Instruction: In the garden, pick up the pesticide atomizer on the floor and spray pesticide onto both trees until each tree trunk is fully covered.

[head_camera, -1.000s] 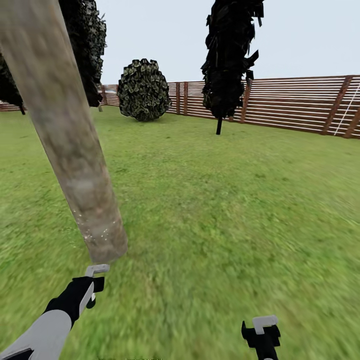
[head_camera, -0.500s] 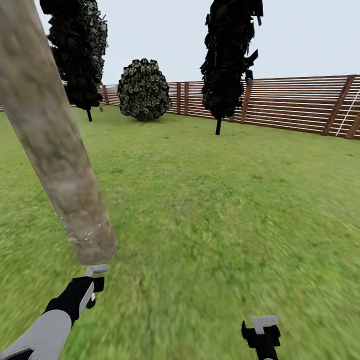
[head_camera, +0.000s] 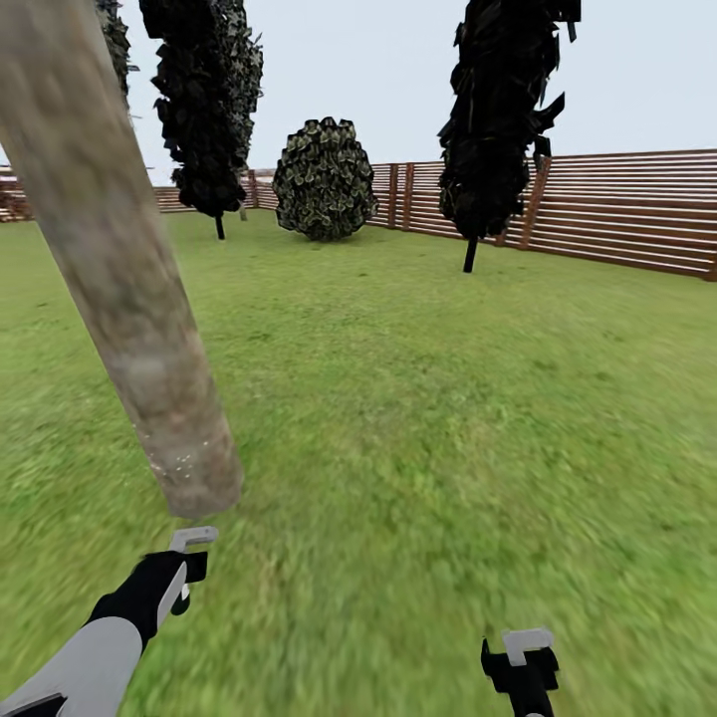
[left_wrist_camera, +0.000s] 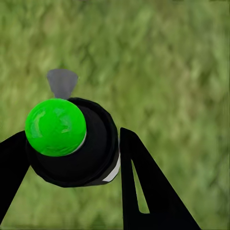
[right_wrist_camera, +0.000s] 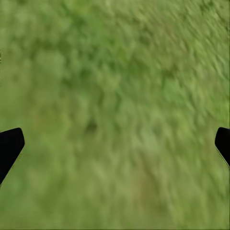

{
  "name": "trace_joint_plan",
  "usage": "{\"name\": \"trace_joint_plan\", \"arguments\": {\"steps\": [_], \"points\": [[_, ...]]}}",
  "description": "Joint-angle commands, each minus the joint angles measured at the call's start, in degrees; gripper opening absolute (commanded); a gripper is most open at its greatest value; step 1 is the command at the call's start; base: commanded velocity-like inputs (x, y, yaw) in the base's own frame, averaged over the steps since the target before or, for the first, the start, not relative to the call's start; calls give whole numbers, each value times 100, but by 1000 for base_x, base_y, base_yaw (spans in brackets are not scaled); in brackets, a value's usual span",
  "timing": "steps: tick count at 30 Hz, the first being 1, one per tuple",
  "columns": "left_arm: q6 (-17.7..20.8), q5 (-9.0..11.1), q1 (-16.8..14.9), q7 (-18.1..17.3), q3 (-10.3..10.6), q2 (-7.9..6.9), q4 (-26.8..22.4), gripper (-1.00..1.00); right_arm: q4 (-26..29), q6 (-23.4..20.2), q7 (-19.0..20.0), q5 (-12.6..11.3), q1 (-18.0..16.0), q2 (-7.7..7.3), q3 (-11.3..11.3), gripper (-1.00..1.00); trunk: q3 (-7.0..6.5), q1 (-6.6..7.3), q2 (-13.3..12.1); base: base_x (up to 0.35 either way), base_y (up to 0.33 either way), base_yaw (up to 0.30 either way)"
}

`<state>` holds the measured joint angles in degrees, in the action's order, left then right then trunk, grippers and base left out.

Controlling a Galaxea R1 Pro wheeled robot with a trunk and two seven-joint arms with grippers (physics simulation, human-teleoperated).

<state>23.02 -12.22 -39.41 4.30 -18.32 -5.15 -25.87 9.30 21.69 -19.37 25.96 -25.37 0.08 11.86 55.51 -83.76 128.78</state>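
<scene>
Tree trunk ahead of the left gripper: crown cut off by the frame's upper edge. Right gripper: only two dark fingertips in frame, remainder cut off. Grass beneath it blurred.

A round, dense dark-green shrub with mottled pale leaf edges sits at the far side of the lawn, just in front of the fence. To one side of it stands a narrow near-black tree with ragged foliage on a thin dark stem; to the other, a similar dark columnar tree. Above them spreads a pale grey, featureless sky.
</scene>
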Motion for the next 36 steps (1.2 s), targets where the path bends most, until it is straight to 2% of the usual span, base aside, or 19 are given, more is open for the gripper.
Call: {"name": "trace_joint_plan", "arguments": {"steps": [1,12,19,21,23,25,27,29,30,31,32,33,34,36], "points": [[27,-61,-5,-14,-31,6,-6,-100,-7,20,-14,50,-3,1,36,100,5,-1,2,227,-198,278],[22,-58,-5,-9,-29,15,-6,-100,-7,27,-14,50,-3,1,36,100,5,-1,2,264,-171,278],[75,-45,-79,-46,-27,37,-116,-100,-7,29,-16,57,-3,3,36,100,5,-1,2,39,-24,278],[147,-43,-188,-62,-4,175,-277,-100,-7,29,-15,58,-3,2,36,100,5,-1,2,0,0,276],[467,-78,-412,-53,49,526,-494,-100,-7,29,-16,58,-3,1,36,100,5,-1,2,0,0,275],[707,-90,-582,-47,176,691,-601,-100,-7,29,-15,58,-3,1,36,100,5,-1,2,0,0,269],[847,-94,-756,-44,371,742,-648,-100,-7,29,-15,57,-3,1,36,100,5,-1,2,0,0,222],[884,-113,-818,-44,457,685,-663,-100,-7,29,-16,51,-3,1,36,100,5,-1,2,0,0,66],[890,-122,-829,-43,474,603,-679,-100,-7,29,-20,51,-3,1,36,100,5,-1,2,0,0,26],[893,-119,-834,-52,481,441,-689,-100,-7,29,-21,46,-3,1,36,100,5,-1,2,0,0,14],[900,-106,-838,-70,483,198,-699,-100,-7,29,-22,43,-3,1,36,100,5,-1,2,0,0,6],[903,-97,-839,-79,484,56,-703,-100,-7,29,-23,42,-3,1,36,100,5,-1,2,0,0,3],[902,-94,-839,-85,489,-24,-706,-100,-7,29,-23,41,-3,1,36,100,5,-1,2,0,0,1],[899,-90,-843,-111,538,5,-712,-100,-7,29,-23,41,-3,1,37,100,5,-1,2,0,0,0]]}}
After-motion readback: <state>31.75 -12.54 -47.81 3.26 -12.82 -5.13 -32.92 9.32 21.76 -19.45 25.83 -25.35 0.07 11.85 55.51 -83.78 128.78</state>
